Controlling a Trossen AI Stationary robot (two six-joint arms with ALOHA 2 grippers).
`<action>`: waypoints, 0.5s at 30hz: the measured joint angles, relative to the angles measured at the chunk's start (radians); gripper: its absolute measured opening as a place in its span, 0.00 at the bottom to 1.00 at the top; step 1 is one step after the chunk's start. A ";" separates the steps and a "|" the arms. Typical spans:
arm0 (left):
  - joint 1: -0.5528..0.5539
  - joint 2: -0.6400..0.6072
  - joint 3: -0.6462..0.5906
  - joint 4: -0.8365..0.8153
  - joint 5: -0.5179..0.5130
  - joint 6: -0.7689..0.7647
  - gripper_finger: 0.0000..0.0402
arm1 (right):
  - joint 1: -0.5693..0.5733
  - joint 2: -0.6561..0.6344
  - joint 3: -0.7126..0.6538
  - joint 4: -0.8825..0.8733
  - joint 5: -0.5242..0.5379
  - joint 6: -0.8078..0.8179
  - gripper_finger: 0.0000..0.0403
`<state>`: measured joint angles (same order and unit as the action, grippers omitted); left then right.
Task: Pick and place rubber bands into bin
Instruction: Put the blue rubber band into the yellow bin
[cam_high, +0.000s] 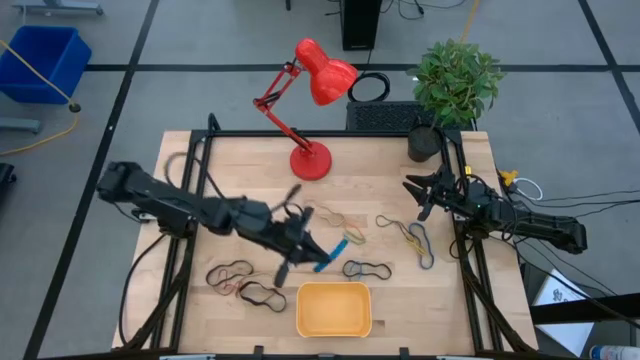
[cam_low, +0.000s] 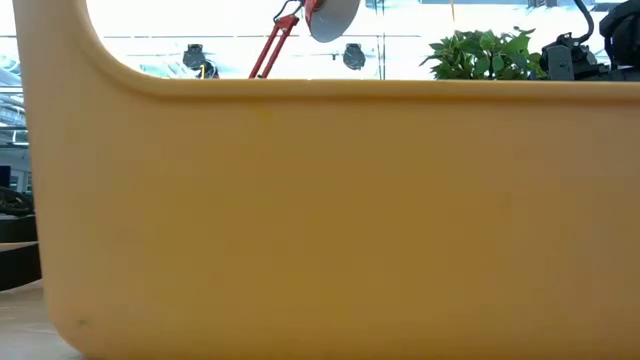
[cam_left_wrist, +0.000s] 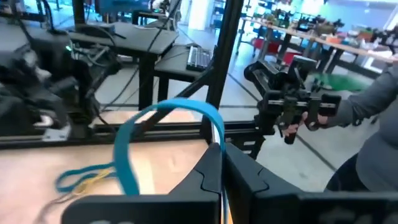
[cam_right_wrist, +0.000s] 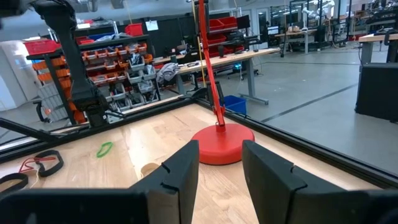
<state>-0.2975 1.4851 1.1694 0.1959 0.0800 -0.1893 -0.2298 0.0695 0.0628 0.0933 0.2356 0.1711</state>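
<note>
rubber band (cam_left_wrist: 163, 115) — blue, pinched by left pincer (cam_left_wrist: 222, 163) | writing — unreadable

My left gripper (cam_left_wrist: 222, 163) is black, its rubber band (cam_left_wrist: 163, 127) blue. The bin (cam_high: 334, 308) is yellow-orange, the desk lamp (cam_high: 312, 100) red, the table (cam_high: 380, 200) pale wood.

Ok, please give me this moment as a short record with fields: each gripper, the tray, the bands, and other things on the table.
left gripper: shut on blue band, over mid table, above the tray
right gripper: open, empty, at the table's right side, facing the red lamp
yellow tray: at the near edge, no band visible inside
loose bands: several scattered on the wooden table
plant: far right corner
</note>
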 joint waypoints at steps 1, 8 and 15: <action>-0.009 0.026 0.000 0.021 -0.009 -0.017 0.02 | 0.000 0.000 0.000 0.000 0.000 0.000 0.29; -0.061 0.196 0.000 0.086 -0.020 -0.191 0.03 | 0.000 0.000 0.000 -0.001 0.000 -0.040 0.29; -0.115 0.333 0.000 0.166 0.049 -0.331 0.02 | 0.000 0.001 0.000 -0.004 0.000 -0.060 0.29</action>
<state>-0.4128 1.8182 1.1694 0.3616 0.1286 -0.5202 -0.2298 0.0700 0.0628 0.0895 0.2352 0.1116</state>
